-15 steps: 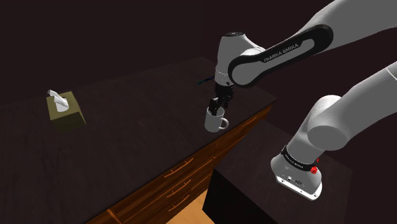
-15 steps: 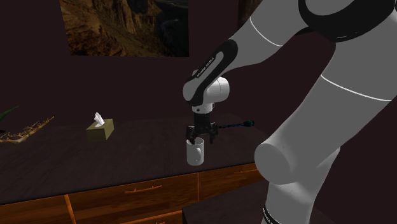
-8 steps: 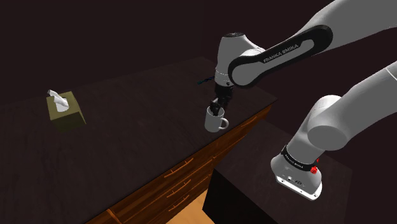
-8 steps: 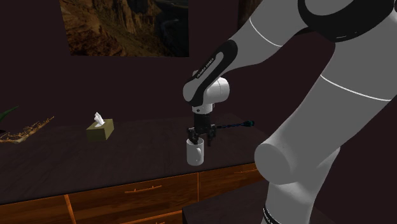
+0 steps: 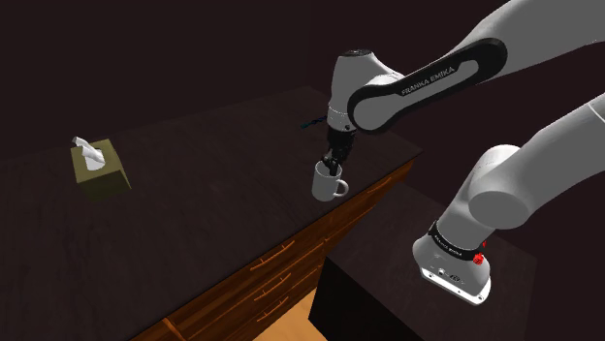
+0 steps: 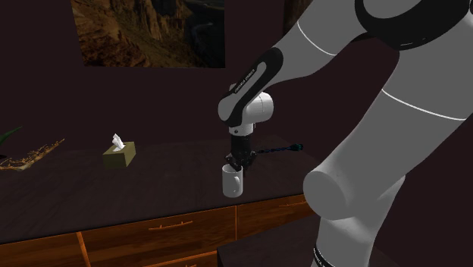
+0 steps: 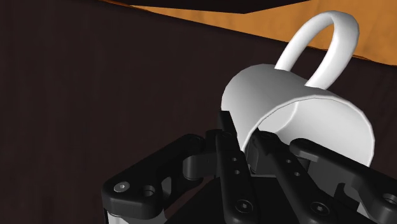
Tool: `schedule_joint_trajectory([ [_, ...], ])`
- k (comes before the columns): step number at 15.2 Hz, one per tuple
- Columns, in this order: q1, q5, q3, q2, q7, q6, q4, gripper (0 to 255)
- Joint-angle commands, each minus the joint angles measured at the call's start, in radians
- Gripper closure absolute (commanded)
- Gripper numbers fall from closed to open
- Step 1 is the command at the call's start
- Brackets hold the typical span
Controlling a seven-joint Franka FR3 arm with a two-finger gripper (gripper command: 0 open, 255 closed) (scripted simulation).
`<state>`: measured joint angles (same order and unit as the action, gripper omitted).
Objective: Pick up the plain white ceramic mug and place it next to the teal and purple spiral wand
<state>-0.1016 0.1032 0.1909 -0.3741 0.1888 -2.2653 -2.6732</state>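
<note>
A plain white mug [image 5: 328, 185] stands upright on the dark wooden top [image 5: 213, 184], close to its front edge, with its handle towards the stand. My black gripper [image 5: 334, 163] comes straight down onto it. In the wrist view the fingers [image 7: 234, 143] pinch the mug's [image 7: 299, 118] wall at the rim, one inside and one outside. In the second exterior view the gripper [image 6: 236, 162] sits on the mug [image 6: 233, 182]. Just behind it lies a thin dark wand [image 6: 277, 149] with a knob at its end; its colours do not show in the dim light.
An olive tissue box [image 5: 100, 167] stands far off at the shoulder view's left, also seen as the tissue box [image 6: 120, 154] in the second exterior view. A golden object [image 6: 32, 155] lies at that view's left end. Wooden drawer fronts [image 5: 262, 281] drop below the front edge; the dark stand [image 5: 388, 291] is beside them.
The fingers have closed from wide apart onto the mug's rim. The arm and the mug have stayed where they were.
</note>
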Motion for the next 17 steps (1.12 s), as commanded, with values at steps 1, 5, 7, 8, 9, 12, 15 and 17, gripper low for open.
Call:
schedule_joint_trajectory([
  [1,0.000,0.000,0.000,0.000,0.000,0.000,-0.001,255],
  [5,-0.001,0.000,-0.005,-0.038,-0.002,0.066,0.028,255],
  [7,-0.001,0.000,-0.008,-0.055,-0.002,0.098,0.043,255],
  [8,-0.001,0.000,-0.009,-0.063,-0.002,0.114,0.051,255],
  [9,-0.002,0.000,-0.010,-0.070,-0.003,0.130,0.059,255],
  [12,-0.002,-0.002,-0.014,-0.091,-0.003,0.177,0.085,255],
  [15,-0.001,-0.003,-0.018,-0.109,-0.003,0.223,0.113,255],
  [17,-0.001,-0.004,-0.020,-0.120,-0.003,0.253,0.133,255],
])
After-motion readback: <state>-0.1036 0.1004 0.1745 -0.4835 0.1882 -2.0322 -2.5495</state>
